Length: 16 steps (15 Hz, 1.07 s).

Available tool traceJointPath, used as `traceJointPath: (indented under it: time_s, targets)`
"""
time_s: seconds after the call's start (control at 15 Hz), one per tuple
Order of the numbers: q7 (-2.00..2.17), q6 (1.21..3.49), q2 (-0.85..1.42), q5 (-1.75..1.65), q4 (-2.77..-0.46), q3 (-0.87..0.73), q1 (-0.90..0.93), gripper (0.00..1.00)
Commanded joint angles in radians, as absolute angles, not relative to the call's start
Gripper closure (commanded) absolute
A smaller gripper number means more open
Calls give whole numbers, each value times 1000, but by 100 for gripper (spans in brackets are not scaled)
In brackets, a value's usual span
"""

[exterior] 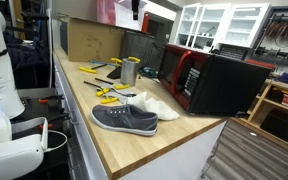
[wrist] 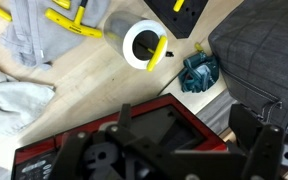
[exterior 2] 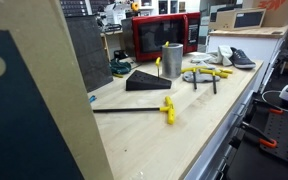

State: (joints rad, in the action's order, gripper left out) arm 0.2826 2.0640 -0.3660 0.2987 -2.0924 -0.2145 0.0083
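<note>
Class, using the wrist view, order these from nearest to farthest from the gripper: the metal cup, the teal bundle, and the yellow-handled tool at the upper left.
Measured from the open gripper:
1. teal bundle, just ahead, right of the cup.
2. metal cup, a little beyond, centre.
3. yellow-handled tool, far upper left.

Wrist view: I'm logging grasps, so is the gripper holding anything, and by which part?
Nothing is held: the gripper has its fingers open and empty, over the red microwave.
</note>
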Motion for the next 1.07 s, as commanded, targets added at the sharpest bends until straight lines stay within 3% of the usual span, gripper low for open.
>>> traceJointPath:
  time_s: [0.0, 0.53, 1.0]
  targets:
    - [269, 2055, -363, 317, -2088, -177, -39, 0]
    - [366, 2200, -229, 297, -2101, -104, -79, 0]
    - [473, 2188, -97, 299, -2071, -66, -67, 0]
